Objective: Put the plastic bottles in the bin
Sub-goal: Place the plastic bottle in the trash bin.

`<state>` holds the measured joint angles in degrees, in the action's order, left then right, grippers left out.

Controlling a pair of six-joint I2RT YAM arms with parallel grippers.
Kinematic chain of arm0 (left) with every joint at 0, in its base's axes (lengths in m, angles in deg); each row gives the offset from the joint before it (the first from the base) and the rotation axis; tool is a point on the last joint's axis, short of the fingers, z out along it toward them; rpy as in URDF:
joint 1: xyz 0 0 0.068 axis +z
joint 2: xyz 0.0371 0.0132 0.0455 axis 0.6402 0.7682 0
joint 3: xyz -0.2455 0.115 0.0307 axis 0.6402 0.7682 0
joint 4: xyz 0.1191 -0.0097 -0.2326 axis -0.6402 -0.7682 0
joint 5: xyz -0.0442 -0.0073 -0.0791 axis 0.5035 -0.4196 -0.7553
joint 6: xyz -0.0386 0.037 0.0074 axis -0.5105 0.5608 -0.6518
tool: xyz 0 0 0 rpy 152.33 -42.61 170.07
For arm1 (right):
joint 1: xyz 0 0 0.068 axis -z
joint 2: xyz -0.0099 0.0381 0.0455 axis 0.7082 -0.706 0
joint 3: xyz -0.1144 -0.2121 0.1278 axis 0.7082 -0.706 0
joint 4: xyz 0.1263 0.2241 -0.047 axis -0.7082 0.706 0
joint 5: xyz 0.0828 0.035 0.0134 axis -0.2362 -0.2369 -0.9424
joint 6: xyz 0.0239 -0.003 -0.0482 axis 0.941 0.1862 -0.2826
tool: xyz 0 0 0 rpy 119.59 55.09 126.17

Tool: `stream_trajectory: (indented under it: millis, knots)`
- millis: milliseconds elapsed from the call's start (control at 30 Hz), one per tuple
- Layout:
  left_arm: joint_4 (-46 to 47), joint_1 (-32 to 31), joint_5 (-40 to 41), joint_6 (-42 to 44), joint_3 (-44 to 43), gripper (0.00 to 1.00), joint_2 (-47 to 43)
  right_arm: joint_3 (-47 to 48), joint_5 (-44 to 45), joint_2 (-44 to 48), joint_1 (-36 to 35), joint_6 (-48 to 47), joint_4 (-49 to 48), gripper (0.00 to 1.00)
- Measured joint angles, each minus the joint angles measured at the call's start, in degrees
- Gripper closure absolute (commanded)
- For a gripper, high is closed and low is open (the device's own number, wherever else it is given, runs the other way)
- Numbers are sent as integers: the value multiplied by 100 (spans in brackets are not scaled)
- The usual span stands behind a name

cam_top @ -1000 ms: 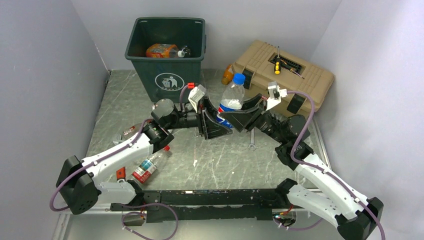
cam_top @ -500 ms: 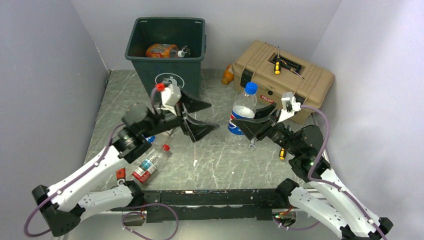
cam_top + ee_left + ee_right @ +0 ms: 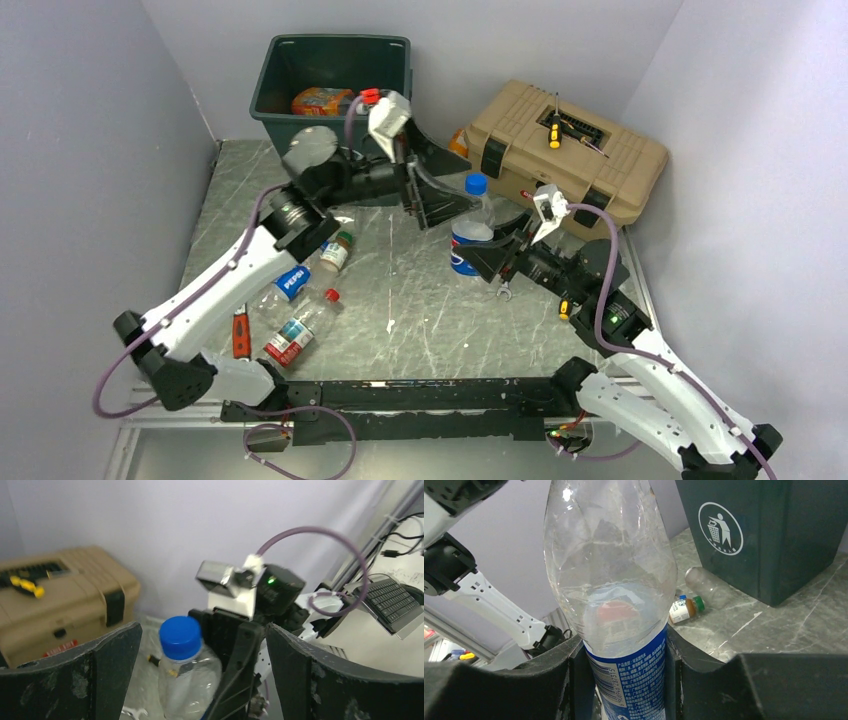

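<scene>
Swung up and rightward since a moment ago, the left arm now reaches across the front of the bin (image 3: 335, 40), which stands at the far edge of the table (image 3: 430, 300) with an orange bottle (image 3: 322, 100) already inside. The left pincer (image 3: 447, 188) gapes wide and empty beside the blue cap, likely after a handover. The right pincer (image 3: 482, 258) clamps the upright Pepsi bottle (image 3: 468, 225) at its label, short of the bin. Four bottles (image 3: 300, 330) lie loose at left.
</scene>
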<state>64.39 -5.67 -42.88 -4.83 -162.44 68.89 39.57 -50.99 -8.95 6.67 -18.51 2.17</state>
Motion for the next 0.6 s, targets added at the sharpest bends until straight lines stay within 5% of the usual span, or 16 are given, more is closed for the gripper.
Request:
stream_trajectory:
  millis: [100,233,567,600]
  knots:
    - [-293,2,-33,-136,2,2,361,0,-35,-44,0,0,11,66]
    - [-605,-11,-9,-175,4,18,505,0,-118,-98,-2,2,11,67]
    - [-581,-9,24,-138,4,98,505,0,-186,-249,-33,4,-2,66]
    - [-573,-11,20,-149,4,100,505,0,-184,-254,-28,-9,-4,61]
